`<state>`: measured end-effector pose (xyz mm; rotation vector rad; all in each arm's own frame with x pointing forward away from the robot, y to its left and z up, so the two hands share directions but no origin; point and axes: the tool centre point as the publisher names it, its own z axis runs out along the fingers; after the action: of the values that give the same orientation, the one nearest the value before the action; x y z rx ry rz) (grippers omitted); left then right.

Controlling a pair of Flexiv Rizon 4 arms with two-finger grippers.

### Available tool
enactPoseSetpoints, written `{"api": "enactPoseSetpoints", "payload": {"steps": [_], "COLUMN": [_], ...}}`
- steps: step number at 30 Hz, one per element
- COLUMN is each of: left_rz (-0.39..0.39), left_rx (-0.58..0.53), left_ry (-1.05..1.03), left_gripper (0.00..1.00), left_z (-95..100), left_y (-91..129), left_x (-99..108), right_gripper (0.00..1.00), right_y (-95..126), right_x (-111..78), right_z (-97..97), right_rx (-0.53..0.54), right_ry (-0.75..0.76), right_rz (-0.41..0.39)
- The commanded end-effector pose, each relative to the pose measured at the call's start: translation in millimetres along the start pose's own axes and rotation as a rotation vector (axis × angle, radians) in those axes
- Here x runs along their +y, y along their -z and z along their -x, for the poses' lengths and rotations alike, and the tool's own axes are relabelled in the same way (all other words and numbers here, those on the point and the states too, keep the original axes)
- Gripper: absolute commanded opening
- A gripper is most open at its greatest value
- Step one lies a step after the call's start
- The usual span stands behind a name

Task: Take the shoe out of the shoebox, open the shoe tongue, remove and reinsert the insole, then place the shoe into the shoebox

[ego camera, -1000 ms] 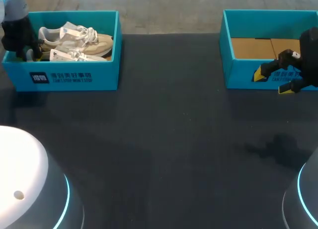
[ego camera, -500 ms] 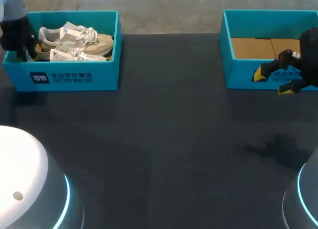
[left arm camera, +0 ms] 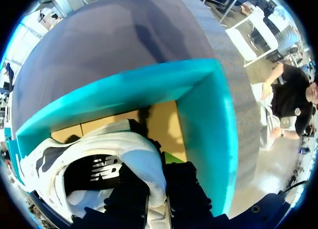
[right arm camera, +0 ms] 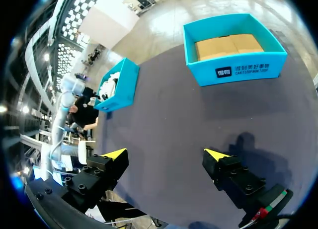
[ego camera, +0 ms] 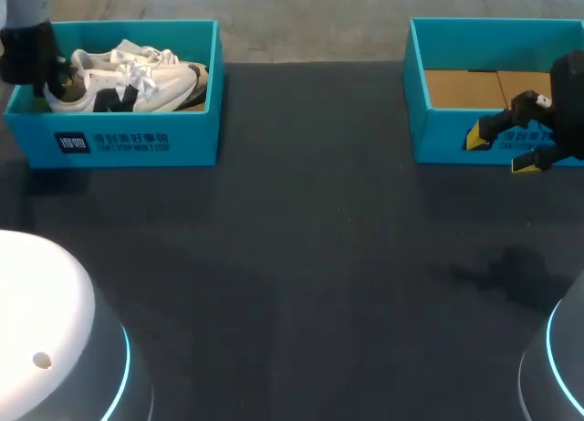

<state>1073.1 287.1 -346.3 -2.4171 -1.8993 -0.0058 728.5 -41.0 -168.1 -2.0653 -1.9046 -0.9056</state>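
Observation:
A white sneaker (ego camera: pixel 128 83) with a dark side logo lies in the teal shoebox (ego camera: pixel 128 142) at the table's far left, its toe pointing right. My left gripper (ego camera: pixel 55 79) reaches into that box at the shoe's heel end. In the left wrist view its dark fingers pinch the heel collar of the sneaker (left arm camera: pixel 99 159) from both sides, so my left gripper (left arm camera: pixel 158 209) is shut on the shoe, beside the box's end wall (left arm camera: pixel 203 124). My right gripper (ego camera: pixel 499 152) hovers open before the other box, holding nothing; it shows as the right gripper (right arm camera: pixel 165 154) above bare table.
A second teal box (ego camera: pixel 438 133) with a brown cardboard floor stands at the far right, seen also as the teal box (right arm camera: pixel 233 70) ahead of my right gripper. The dark tabletop (ego camera: pixel 310 257) stretches between both boxes.
My left gripper has closed on the shoe's heel. The sneaker has turned, now showing its white side with the dark logo. The right arm has not moved.

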Motion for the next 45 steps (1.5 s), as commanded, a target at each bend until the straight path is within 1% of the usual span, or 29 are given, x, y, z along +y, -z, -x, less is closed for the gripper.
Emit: {"api": "enactPoseSetpoints", "payload": {"steps": [1,7,15,18,25,35,41,45], "left_rz": [0.007,0.02,0.039,0.045,0.038,0.055,0.065,0.067], "left_rx": [0.024,0.041,0.049,0.056,0.078,0.116,0.113,0.103], "left_ry": [-0.022,-0.043,-0.04,-0.043,-0.056,-0.063,-0.049,-0.041], "left_gripper": [0.0,0.0,0.0,0.0,0.0,0.0,0.0,0.0], "left_z": [1.8,1.1,-1.9,-1.2,3.5,0.6,-2.4,-3.1], "left_y": [22,48,72,86,108,130,136,137], "left_x": [-11,-15,-12,-12,-14,-17,-18,-18], "right_gripper": [1.0,1.0,1.0,1.0,1.0,1.0,1.0,1.0], "right_y": [-1,-1,-1,-1,-1,-1,-1,-1], "right_x": [-0.2,-0.2,-0.2,-0.2,-0.2,-0.2,-0.2,-0.2], "right_z": [-0.3,-0.3,-0.3,-0.3,-0.3,-0.3,-0.3,-0.3], "right_rx": [-0.002,-0.002,-0.002,-0.002,-0.002,-0.002,-0.002,-0.002], "right_ry": [-0.001,-0.001,-0.001,-0.001,-0.001,-0.001,-0.001,-0.001], "right_rz": [0.001,0.001,0.001,0.001,0.001,0.001,0.001,0.001]}}
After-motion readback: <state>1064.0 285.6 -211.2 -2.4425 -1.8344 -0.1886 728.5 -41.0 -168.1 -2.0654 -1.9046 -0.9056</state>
